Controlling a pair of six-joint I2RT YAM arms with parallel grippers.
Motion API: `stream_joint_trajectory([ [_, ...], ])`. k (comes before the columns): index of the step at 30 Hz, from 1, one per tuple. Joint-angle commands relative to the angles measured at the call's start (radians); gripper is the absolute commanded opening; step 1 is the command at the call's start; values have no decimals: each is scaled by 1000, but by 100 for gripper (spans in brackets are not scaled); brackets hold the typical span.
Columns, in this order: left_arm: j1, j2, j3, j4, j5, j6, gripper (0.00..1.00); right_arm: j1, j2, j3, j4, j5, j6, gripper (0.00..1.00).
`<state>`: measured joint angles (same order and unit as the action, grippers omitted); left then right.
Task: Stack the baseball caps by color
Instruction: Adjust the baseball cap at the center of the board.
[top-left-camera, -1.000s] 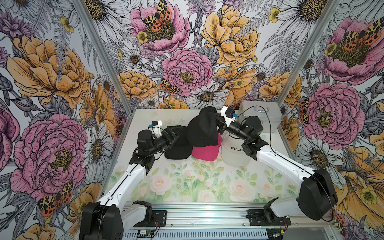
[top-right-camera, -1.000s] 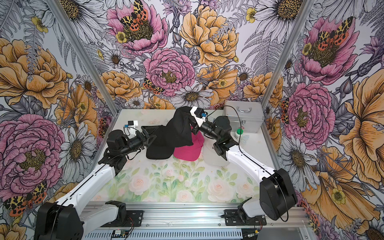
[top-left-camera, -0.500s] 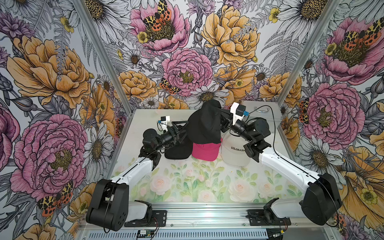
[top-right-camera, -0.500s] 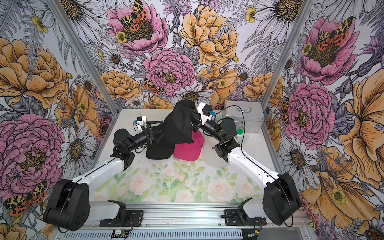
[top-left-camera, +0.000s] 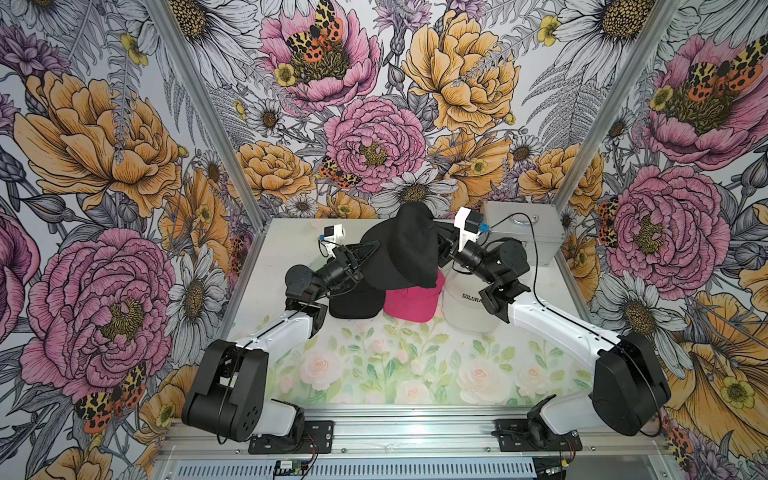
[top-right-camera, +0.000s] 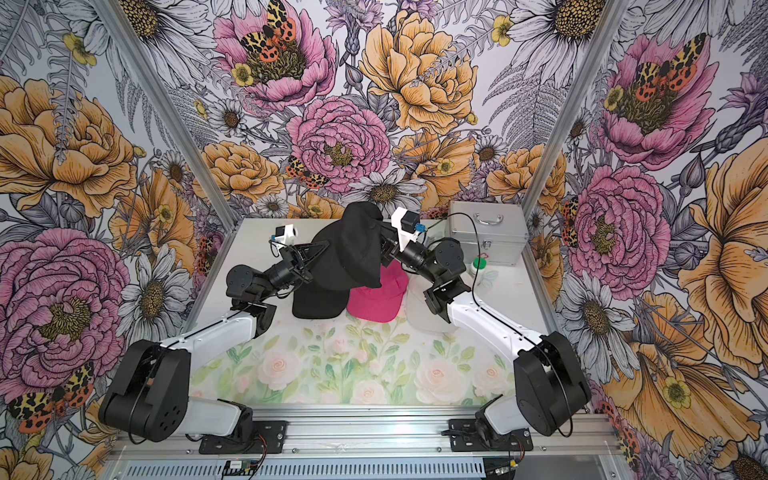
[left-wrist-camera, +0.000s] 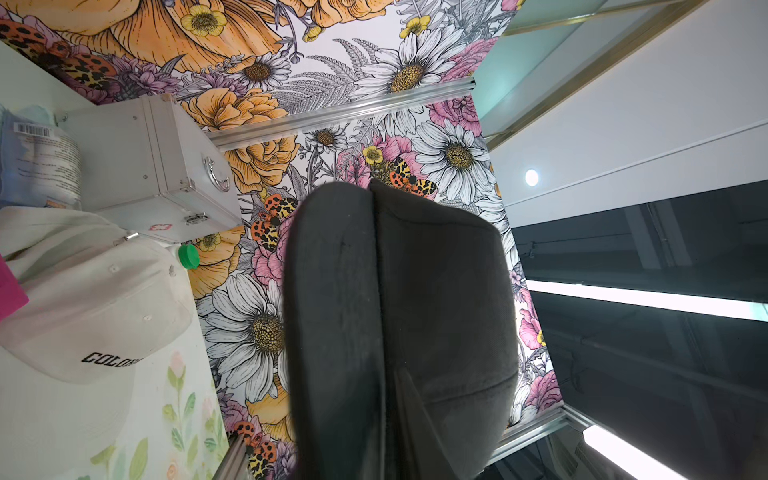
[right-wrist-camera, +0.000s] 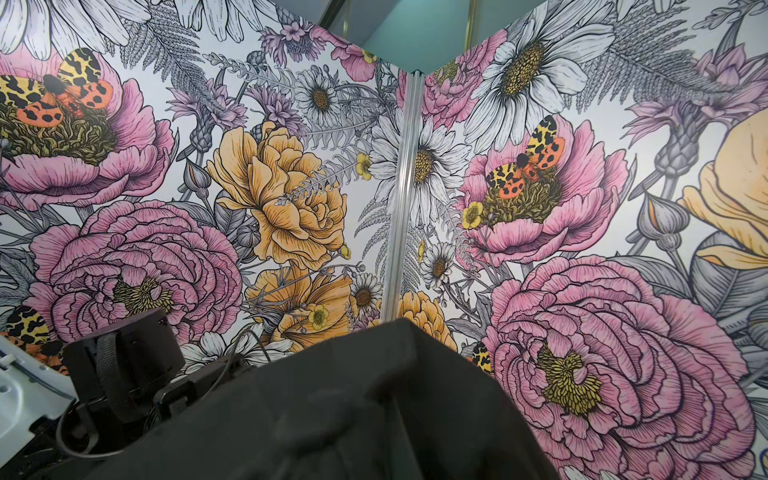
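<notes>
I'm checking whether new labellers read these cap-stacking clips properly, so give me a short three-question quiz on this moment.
1. Fill in: in a top view, the letters showing on the cream cap read ____.
2. Three caps lie in a row on the table. Which colour is the middle one? A black; B pink; C cream.
3. True or false: the raised black cap rests flat on the table.

Key
1. COLORA; the right arm covers the rest.
2. B, the pink cap.
3. False: it is held up above the row.
</notes>
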<state>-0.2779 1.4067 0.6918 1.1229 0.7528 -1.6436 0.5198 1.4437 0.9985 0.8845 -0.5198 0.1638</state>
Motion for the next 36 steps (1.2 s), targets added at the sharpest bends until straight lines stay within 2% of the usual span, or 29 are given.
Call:
stream_joint_trajectory([
  [1, 15, 9, -6, 53, 13, 5, 0, 2, 11, -24, 1, 25, -27, 0],
  [2, 25, 8, -11, 51, 16, 15, 0, 1, 6, -29, -16, 38, -38, 3],
  [3, 37, 8, -14, 42, 23, 42, 0, -1, 0, -32, -36, 56, -47, 14],
  [4, 50, 5, -17, 17, 28, 64, 0, -1, -6, -33, -63, 68, -56, 30],
  [5, 69, 1, -26, 1, 28, 93, 0, -1, -15, -31, -108, 92, -67, 56],
  [6, 93, -8, -34, -9, 32, 129, 0, -3, -23, -33, -151, 125, -73, 97],
  [8, 135, -32, -46, -89, 32, 197, 0, -6, -39, -39, -230, 195, -77, 99],
  [11, 185, -75, -29, -292, 49, 353, 0, -11, -68, -64, -327, 365, -32, 99],
  [14, 197, -138, 28, -556, 59, 541, 0, -32, -107, -42, -509, 502, 100, 99],
  [16, 196, -194, 69, -735, 31, 664, 0, -56, -123, -1, -650, 515, 232, 99],
  [18, 199, -242, 105, -859, 4, 746, 0, -64, -136, 1, -690, 498, 370, 99],
  [21, 211, -268, 133, -892, 6, 749, 0, -61, -132, -30, -617, 415, 599, 99],
  [24, 198, -261, 154, -884, -5, 692, 0, -40, -93, -30, -540, 305, 750, 99],
  [28, 144, -254, 193, -846, -35, 632, 0, -10, -84, -29, -470, 268, 831, 99],
  [31, 113, -243, 219, -836, -53, 606, 0, 2, -95, -64, -344, 251, 881, 99],
  [36, 105, -217, 216, -792, -94, 553, 0, 11, -98, -117, -156, 215, 946, 99],
])
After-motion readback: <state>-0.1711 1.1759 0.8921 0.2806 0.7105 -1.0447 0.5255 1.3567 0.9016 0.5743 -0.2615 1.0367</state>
